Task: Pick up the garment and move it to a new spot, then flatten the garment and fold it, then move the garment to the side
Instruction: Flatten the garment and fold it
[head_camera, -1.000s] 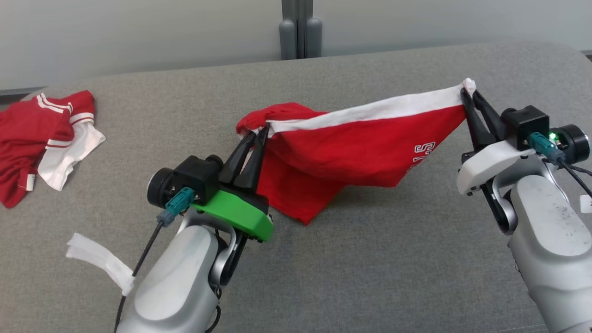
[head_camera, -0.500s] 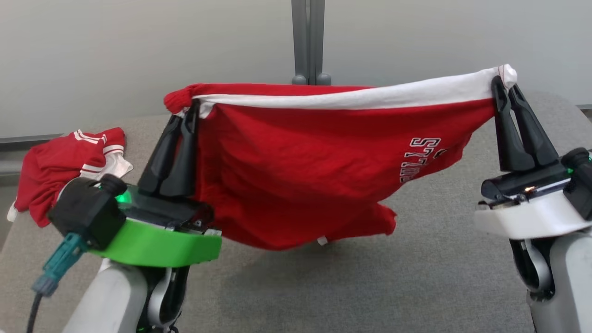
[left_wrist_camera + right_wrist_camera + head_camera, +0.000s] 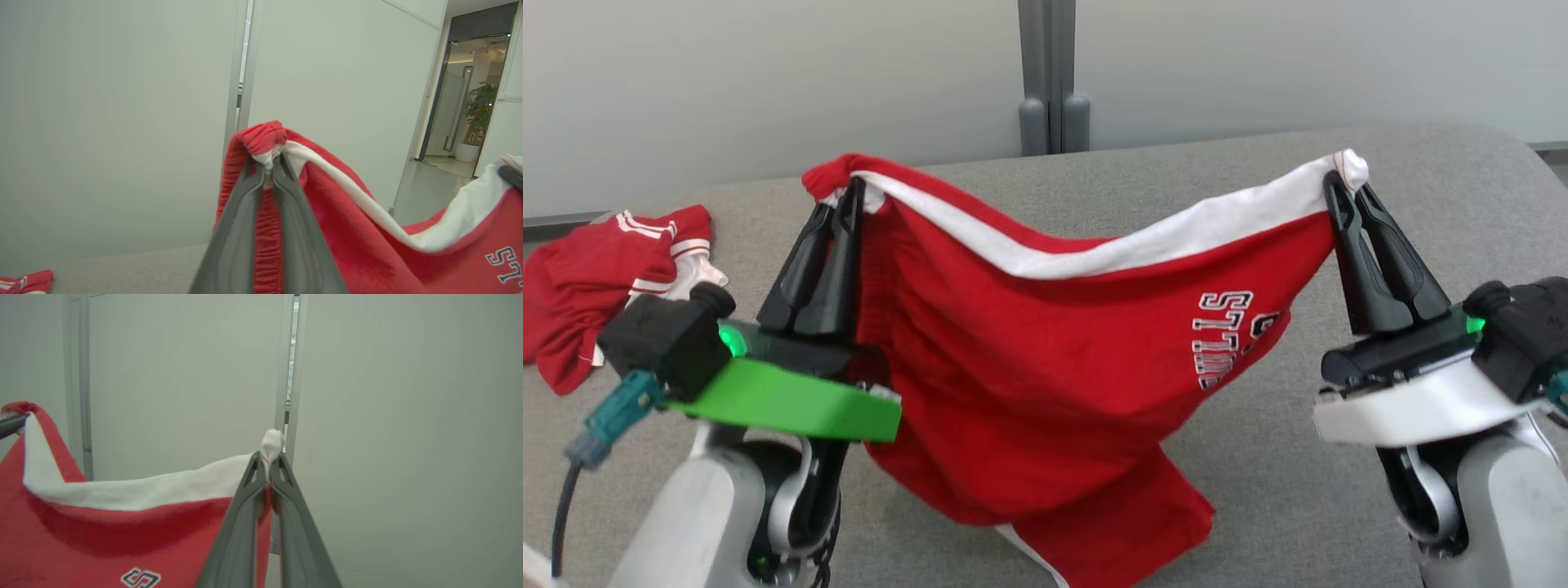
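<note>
The garment (image 3: 1029,359) is red with a white band along its top edge and white lettering near the right. It hangs in the air above the grey surface (image 3: 1282,457), strung between both grippers, sagging in the middle. My left gripper (image 3: 849,189) is shut on its top left corner, where red fabric bunches over the fingertips (image 3: 267,161). My right gripper (image 3: 1346,181) is shut on the white top right corner (image 3: 270,446). The lower hem trails down toward the bottom edge of the head view.
A second red and white garment (image 3: 600,273) lies crumpled at the far left of the grey surface. A pale wall with a grey post (image 3: 1049,77) stands behind it. In the left wrist view a doorway with a potted plant (image 3: 478,118) opens at the right.
The garment has been lifted off the surface and now hangs free. The top edge was taut half a second ago and now sags, with the grippers closer together. The camera has shifted.
</note>
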### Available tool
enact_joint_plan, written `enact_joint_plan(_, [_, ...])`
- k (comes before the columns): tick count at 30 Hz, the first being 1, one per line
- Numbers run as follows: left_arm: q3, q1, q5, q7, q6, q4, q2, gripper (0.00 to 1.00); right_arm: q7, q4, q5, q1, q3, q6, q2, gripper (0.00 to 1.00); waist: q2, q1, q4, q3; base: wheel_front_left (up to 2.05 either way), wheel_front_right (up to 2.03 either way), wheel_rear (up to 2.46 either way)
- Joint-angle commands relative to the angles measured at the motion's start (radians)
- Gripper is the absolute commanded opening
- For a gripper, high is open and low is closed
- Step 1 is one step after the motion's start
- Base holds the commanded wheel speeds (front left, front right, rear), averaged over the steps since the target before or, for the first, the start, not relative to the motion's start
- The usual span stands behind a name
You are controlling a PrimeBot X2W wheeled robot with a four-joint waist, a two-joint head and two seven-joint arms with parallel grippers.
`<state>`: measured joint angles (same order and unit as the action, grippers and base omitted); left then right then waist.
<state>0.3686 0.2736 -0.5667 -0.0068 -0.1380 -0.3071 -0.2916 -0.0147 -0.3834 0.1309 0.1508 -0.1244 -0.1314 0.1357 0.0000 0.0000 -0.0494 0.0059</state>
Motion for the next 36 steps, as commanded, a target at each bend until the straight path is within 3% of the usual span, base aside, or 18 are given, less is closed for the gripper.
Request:
enact_joint_plan(1, [-0.005, 0.064, -0.02, 0.004, 0.017, 0.042, 0.009, 0.0, 0.013, 0.05, 0.016, 0.055, 0.009, 0.001, -0.005, 0.0, 0.0, 0.0, -0.011, 0.073, 0.0, 0.0, 0.0])
enact_joint_plan(7, [-0.001, 0.398, -0.039, 0.026, 0.111, 0.337, 0.052, 0.0, 0.09, 0.396, 0.01, 0.394, 0.065, 0.001, -0.024, 0.0, 0.0, 0.0, -0.026, 0.209, 0.0, 0.0, 0.0])
enact_joint_plan(12, [-0.032, 0.742, -0.006, -0.058, 0.159, 0.595, 0.099, 0.0, 0.221, 0.698, -0.072, 0.756, 0.113, 0.002, -0.045, 0.0, 0.0, 0.0, -0.045, 0.31, 0.0, 0.0, 0.0])
enact_joint_plan(17, [-0.054, 0.915, 0.001, -0.169, 0.187, 0.765, 0.135, 0.0, 0.277, 0.825, -0.15, 0.925, 0.155, 0.002, -0.073, 0.0, 0.0, 0.0, -0.052, 0.374, 0.0, 0.0, 0.0])
enact_joint_plan(23, [-0.05, 0.845, -0.017, -0.235, 0.22, 0.919, 0.156, 0.0, 0.28, 0.77, -0.14, 0.819, 0.118, 0.002, -0.084, 0.0, 0.0, 0.0, -0.045, 0.433, 0.0, 0.0, 0.0])
enact_joint_plan(27, [-0.047, 0.749, 0.007, -0.257, 0.236, 0.934, 0.165, 0.0, 0.28, 0.719, -0.078, 0.689, 0.09, 0.002, -0.084, 0.0, 0.0, 0.0, -0.035, 0.453, 0.0, 0.0, 0.0])
enact_joint_plan(36, [-0.154, 0.418, 0.069, -0.259, 0.252, 0.699, 0.199, 0.0, 0.28, 0.549, 0.03, 0.412, 0.128, 0.002, -0.083, 0.0, 0.0, 0.0, -0.012, 0.407, 0.0, 0.0, 0.0])
